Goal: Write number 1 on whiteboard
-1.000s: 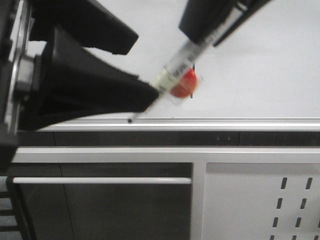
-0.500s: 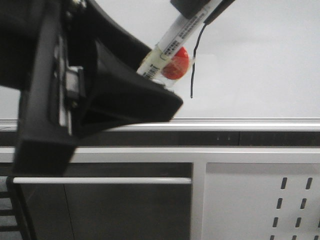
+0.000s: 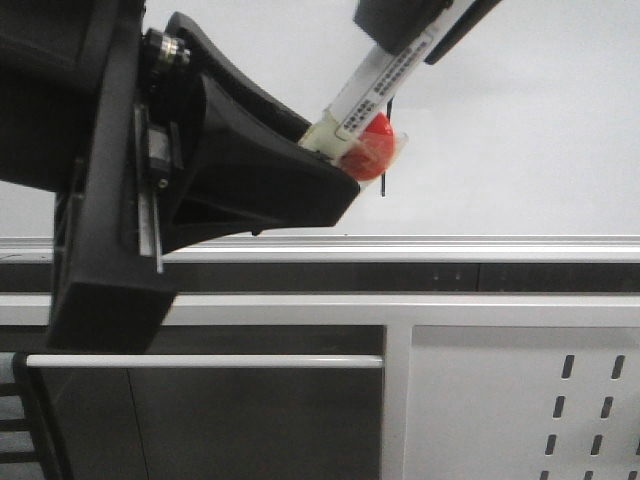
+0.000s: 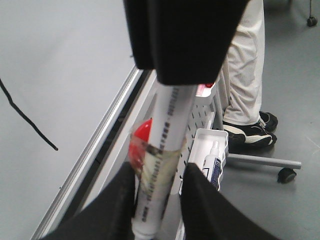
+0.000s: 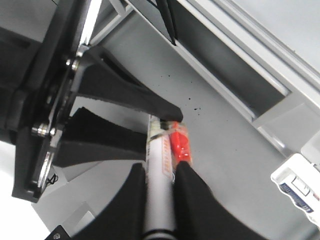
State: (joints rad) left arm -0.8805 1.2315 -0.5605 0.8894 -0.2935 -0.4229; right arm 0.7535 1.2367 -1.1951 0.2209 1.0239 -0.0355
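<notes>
The whiteboard fills the back, with the number 1 drawn on it as a thin black stroke, partly behind the pen; the same number 1 shows on the whiteboard in the left wrist view. My right gripper is shut on a white marker that has a red lump taped to it. My left gripper is open, its fingers either side of the marker's lower end, with a gap on one side. The marker's tip is hidden.
A silver rail runs along the board's lower edge, with a white perforated panel below it. A person's legs stand close by, next to a white tray with a spray bottle and a caster.
The left gripper has swung up and right, so its fingers now flank the marker's lower end. The marker is still held in the air, and its tip has gone out of sight.
</notes>
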